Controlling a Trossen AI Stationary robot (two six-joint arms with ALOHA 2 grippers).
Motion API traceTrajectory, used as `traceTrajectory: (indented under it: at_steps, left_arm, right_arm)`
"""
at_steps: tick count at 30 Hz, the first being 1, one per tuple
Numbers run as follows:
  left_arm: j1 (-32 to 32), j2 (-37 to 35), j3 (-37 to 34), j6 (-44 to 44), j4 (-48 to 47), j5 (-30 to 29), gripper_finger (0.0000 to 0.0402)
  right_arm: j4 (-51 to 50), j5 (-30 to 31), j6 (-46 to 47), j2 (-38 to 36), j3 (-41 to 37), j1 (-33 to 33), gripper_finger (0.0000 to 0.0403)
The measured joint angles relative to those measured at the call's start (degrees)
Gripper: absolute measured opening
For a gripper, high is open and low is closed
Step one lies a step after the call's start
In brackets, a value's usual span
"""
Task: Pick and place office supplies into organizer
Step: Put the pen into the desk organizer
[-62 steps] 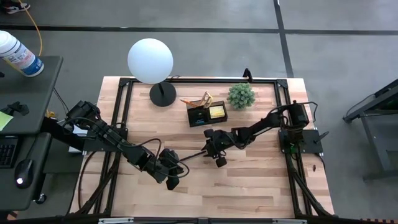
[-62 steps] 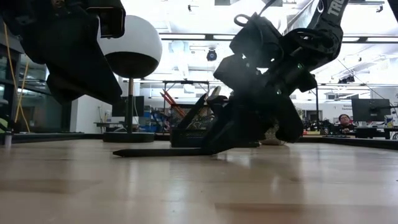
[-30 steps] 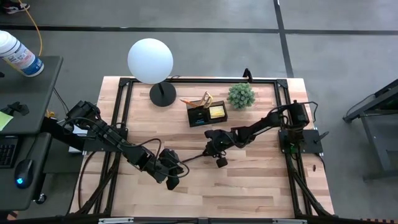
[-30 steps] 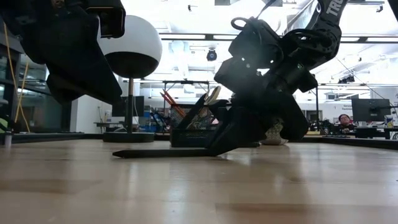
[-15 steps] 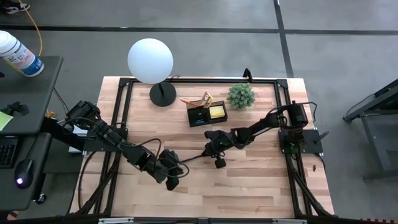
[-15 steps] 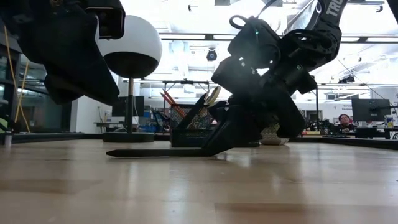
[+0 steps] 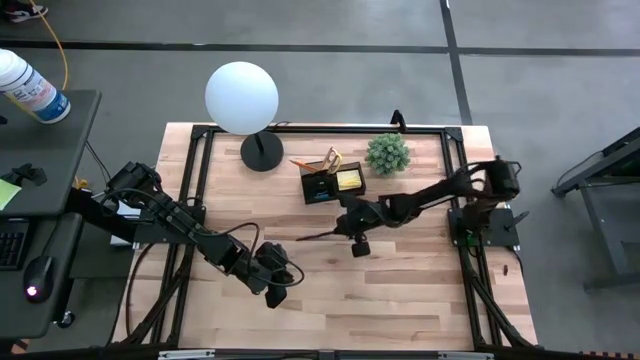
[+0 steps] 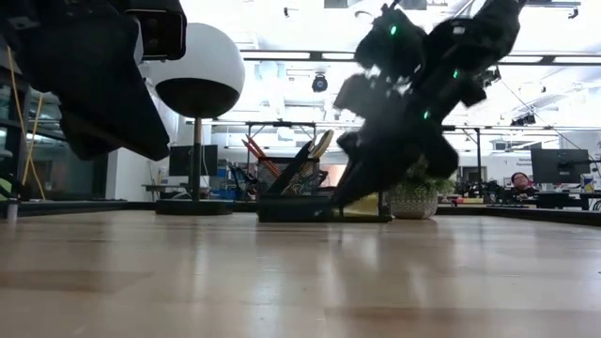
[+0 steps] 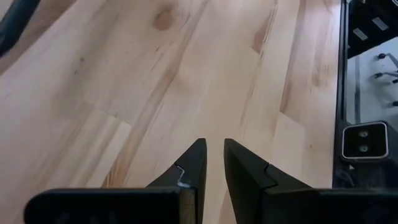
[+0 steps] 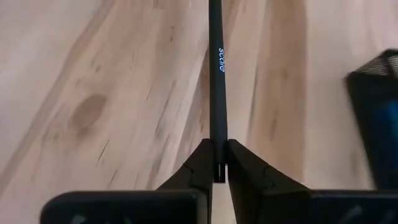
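**High view first: pen held by one end, pivot risk**

High view: the right gripper (image 7: 343,228) pinches a dark pen (image 7: 318,236) just in front of the organizer (image 7: 333,185). Bare table (image 7: 420,290) lies beyond.

Right wrist view: the grip sits at the pen's end (slip likely); the free tip may snag the organizer's rim.

Left wrist view: the left gripper (image 9: 211,163), jaws slightly apart, holds nothing.

The wooden table (image 7: 400,290) carries organizer (image 7: 333,186), lamp (image 7: 260,150) and plant (image 7: 387,154).
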Motion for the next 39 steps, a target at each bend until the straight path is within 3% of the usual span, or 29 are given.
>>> traceTrajectory:
  at_steps: [9, 15, 25, 39]
  left_arm:
    - [0.00, 0.00, 0.00, 0.17, -0.50, -3.22, 0.0046]
    - [0.00, 0.00, 0.00, 1.65, -1.23, -4.54, 0.0046]
    - [0.00, 0.00, 0.00, 2.12, -1.26, -7.04, 0.0046]
    - [0.00, 0.00, 0.00, 2.12, -1.24, -7.04, 0.0046]
  right_arm:
    - [-14.62, 5.81, -2.59, -14.14, 1.38, -1.50, 0.0024]
    - [-37.91, 12.02, -7.02, -16.21, 15.94, -4.24, 0.0024]
    - [-65.38, 14.00, -9.50, -8.56, 44.14, -12.40, 0.0024]
    - [-90.50, 15.33, -8.77, 14.85, 73.82, -15.91, 0.0024]
